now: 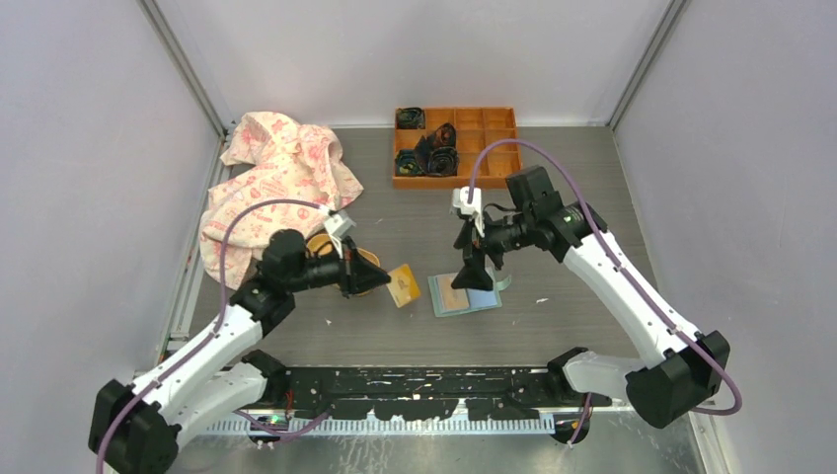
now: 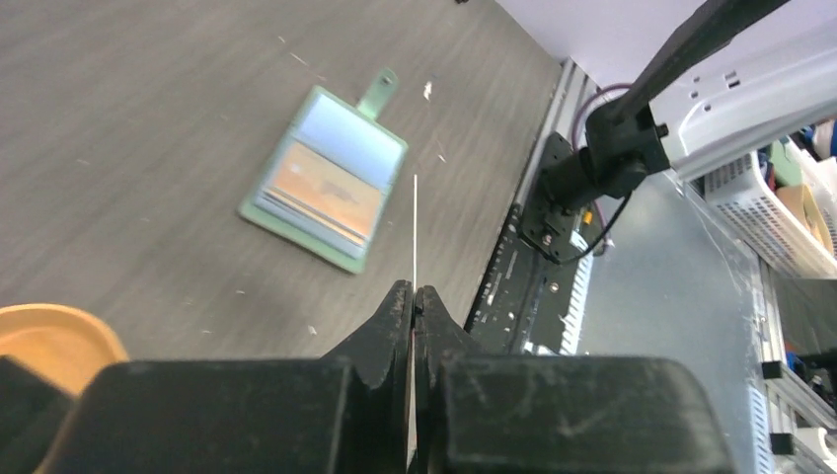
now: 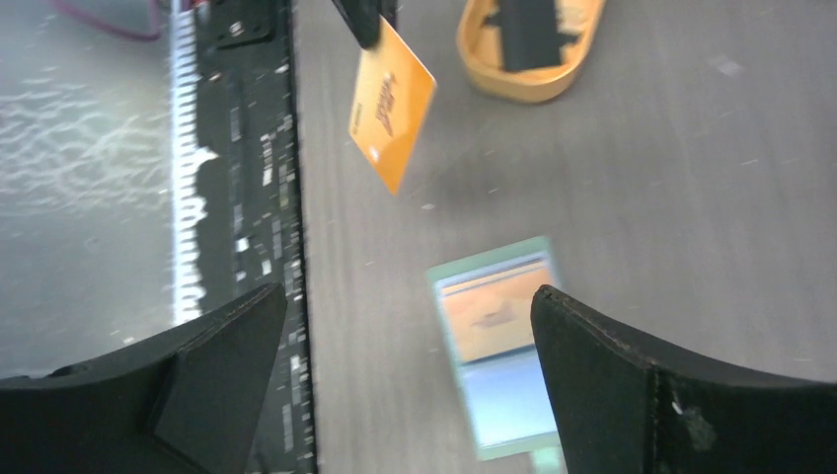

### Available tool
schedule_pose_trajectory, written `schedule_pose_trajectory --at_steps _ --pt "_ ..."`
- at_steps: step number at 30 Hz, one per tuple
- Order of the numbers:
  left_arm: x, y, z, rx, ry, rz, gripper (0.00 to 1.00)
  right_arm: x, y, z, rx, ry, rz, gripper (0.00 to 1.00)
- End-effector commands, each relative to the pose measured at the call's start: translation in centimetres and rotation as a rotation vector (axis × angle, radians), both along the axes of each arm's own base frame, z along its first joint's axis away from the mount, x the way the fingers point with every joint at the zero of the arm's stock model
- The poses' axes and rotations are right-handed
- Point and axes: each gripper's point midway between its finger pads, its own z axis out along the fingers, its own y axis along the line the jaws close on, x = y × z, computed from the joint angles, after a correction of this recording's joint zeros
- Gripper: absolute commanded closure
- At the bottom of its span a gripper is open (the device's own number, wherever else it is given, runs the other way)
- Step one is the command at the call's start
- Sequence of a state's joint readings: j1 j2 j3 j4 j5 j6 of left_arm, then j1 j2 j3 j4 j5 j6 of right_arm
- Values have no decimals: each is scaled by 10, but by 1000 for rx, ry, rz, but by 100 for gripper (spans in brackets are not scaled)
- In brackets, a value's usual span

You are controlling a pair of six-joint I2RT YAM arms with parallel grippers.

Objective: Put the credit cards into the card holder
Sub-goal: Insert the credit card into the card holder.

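The mint-green card holder [image 1: 464,295] lies open and flat on the table, an orange card showing inside its clear sleeve [image 3: 489,311]. My left gripper [image 1: 380,279] is shut on an orange credit card [image 1: 403,285], held on edge just left of the holder. In the left wrist view that card [image 2: 415,232] shows only as a thin line rising from the closed fingertips [image 2: 413,293], with the holder [image 2: 326,190] beyond it. My right gripper [image 1: 472,273] hangs over the holder, wide open and empty [image 3: 410,306]. The held card [image 3: 391,104] hangs above the table.
A yellow-orange oval dish [image 1: 336,247] sits under my left wrist. An orange compartment tray [image 1: 498,148] with dark items stands at the back. A pink patterned cloth [image 1: 276,168] lies bunched at the back left. The arms' black base rail [image 1: 415,390] runs along the near edge.
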State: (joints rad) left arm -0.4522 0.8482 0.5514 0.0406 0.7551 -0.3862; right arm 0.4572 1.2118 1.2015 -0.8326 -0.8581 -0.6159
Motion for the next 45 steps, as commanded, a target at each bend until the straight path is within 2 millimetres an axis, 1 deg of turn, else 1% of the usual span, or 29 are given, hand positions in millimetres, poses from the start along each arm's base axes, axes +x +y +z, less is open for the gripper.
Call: schedule_pose_trajectory --at_steps 1,2,3,6,7,9,10,15,20,22,24,25,26,27,28,29,30,31,32,33,34,35,36,37,39,40,42,45 --pt "8 -39 22 -148 -38 98 100 -43 -8 -30 -38 227 66 1" --pt "4 -49 19 -159 -38 86 100 -49 -12 -32 -45 246 76 0" --pt "-1 -58 17 -168 -39 72 100 -49 -15 -33 -45 247 72 1" --pt "-8 -78 10 -203 -16 43 100 -38 -22 -36 0 250 -3 1" --pt "-9 -83 9 -224 -4 34 100 -38 -23 -38 8 258 -12 1" --pt "-10 -90 9 -259 10 4 100 -37 -22 -40 35 275 -15 1" --pt "-10 -94 6 -261 19 -8 100 -37 -20 -42 44 296 -21 0" --pt "-15 -111 5 -254 33 -94 100 -34 -10 -53 87 379 -7 1" --pt "-19 -123 10 -294 39 -166 100 -34 0 -69 58 416 19 8" --pt "-19 -127 12 -305 43 -182 100 -33 2 -74 46 433 20 13" --pt "-19 -129 13 -309 42 -192 100 -34 4 -75 46 459 31 21" --pt "-18 -130 13 -310 41 -192 100 -36 5 -74 47 468 44 29" --pt "-18 -130 13 -311 40 -194 100 -38 5 -72 53 469 59 43" --pt "-17 -131 14 -312 39 -194 100 -41 6 -69 63 473 74 63" --pt "-17 -131 14 -315 36 -192 100 -43 6 -66 70 477 85 77" --pt "-15 -130 15 -319 30 -183 100 -46 6 -63 80 475 98 86" --pt "-14 -129 16 -323 25 -175 98 -47 6 -60 84 470 104 92" --pt "-14 -127 17 -332 17 -165 85 -49 5 -58 84 471 108 96" --pt "-12 -123 19 -346 4 -152 67 -50 5 -55 88 468 110 99" --pt "-13 -119 20 -361 -13 -140 52 -51 4 -53 93 469 111 99" --pt "-14 -114 21 -379 -40 -129 40 -51 3 -50 102 474 109 99" --pt "-16 -110 21 -392 -68 -121 32 -51 3 -47 114 477 105 99" --pt "-19 -105 23 -410 -100 -119 27 -49 4 -43 128 487 98 99" --pt "-21 -102 20 -416 -114 -116 25 -46 4 -40 146 500 84 99" --pt "-27 -102 12 -410 -113 -121 24 -38 6 -32 191 516 60 99" --pt "-33 -106 4 -402 -104 -133 24 -36 7 -29 204 527 45 99" --pt "-42 -115 -1 -409 -111 -141 24 -31 9 -24 230 560 15 99" --pt "-44 -130 -10 -416 -95 -124 26 -28 10 -21 247 572 1 99"
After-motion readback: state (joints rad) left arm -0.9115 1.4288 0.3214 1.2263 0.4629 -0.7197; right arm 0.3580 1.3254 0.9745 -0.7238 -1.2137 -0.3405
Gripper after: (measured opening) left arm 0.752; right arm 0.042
